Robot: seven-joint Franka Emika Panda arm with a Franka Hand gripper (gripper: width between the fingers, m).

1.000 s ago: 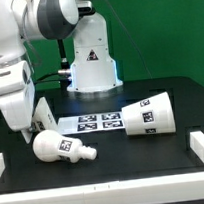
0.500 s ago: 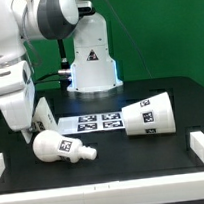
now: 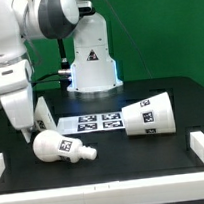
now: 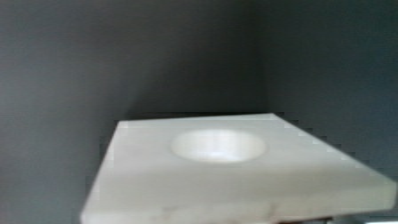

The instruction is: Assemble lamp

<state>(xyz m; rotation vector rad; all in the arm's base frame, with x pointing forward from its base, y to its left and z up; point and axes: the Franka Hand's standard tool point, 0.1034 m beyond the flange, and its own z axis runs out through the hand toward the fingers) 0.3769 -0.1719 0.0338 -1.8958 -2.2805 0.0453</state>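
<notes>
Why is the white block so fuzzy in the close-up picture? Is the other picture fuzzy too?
Wrist view: the base is out of focus with soft edges, probably because it is too close to the camera. Exterior view: sharper, with tags crisp on the shade and bulb.

Bare table (image 3: 120,157) between bulb (image 3: 57,146) and shade (image 3: 149,116); arm (image 3: 13,93) just left of bulb

Arm (image 3: 29,36) — glossy white, rounded shells; 1 grey joint cap; black band beside it.
</notes>
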